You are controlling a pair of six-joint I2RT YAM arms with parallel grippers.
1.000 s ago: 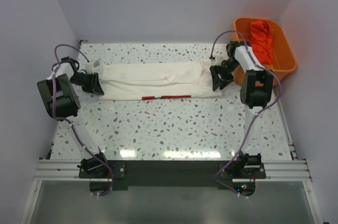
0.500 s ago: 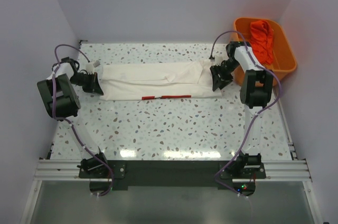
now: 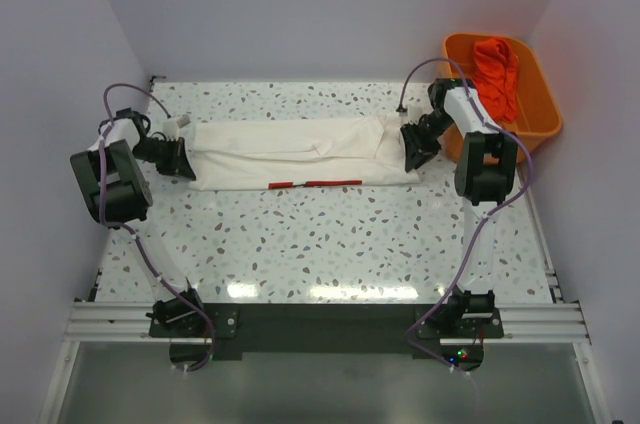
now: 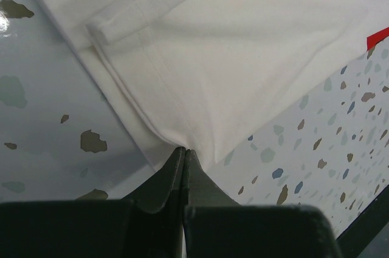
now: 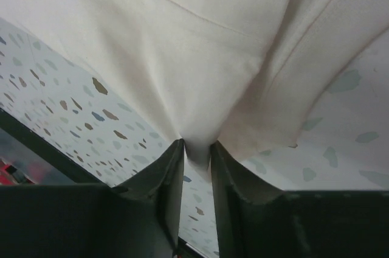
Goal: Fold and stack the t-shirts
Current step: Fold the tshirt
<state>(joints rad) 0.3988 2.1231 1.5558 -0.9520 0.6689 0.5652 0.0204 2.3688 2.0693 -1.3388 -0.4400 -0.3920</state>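
A white t-shirt (image 3: 290,149) lies folded into a long band across the far half of the table, a thin red strip of print (image 3: 315,184) showing along its near edge. My left gripper (image 3: 185,162) sits at its left end, and in the left wrist view the gripper (image 4: 184,148) is shut, pinching the corner of the white cloth (image 4: 231,57). My right gripper (image 3: 408,149) is at the right end. In the right wrist view the gripper (image 5: 196,145) is still closing on the edge of the shirt (image 5: 182,39) between its fingers.
An orange plastic tub (image 3: 545,119) stands at the back right, just beyond the right arm, with a bunched red-orange garment (image 3: 497,69) in it. Walls close in the table on the left, back and right. Speckled tabletop (image 3: 320,244) lies between the shirt and the arm bases.
The right gripper has closed further at the shirt's right end. The shirt and the left arm look unmoved.
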